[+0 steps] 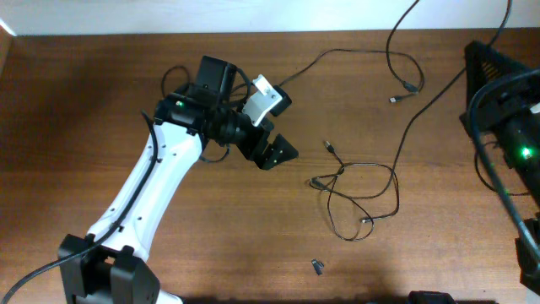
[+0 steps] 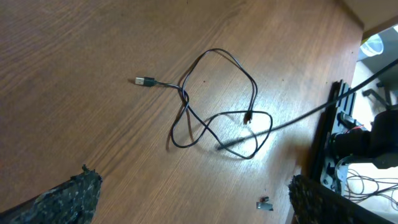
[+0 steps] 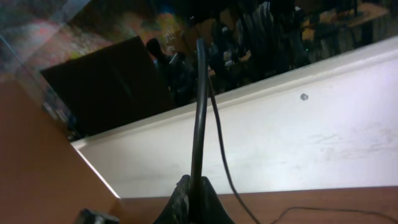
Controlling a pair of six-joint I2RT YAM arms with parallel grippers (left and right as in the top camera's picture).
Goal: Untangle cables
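The cables (image 2: 185,102) are light, limp and thin, apt to drag their loops, so I'd nip just behind the silvery plug (image 2: 145,81); the tangle lies flat on the table (image 2: 74,74) ahead of my wide-spread left pincer (image 1: 285,127), untouched, while my right pincer (image 3: 193,199) is pressed together, seemingly on one slack strand.
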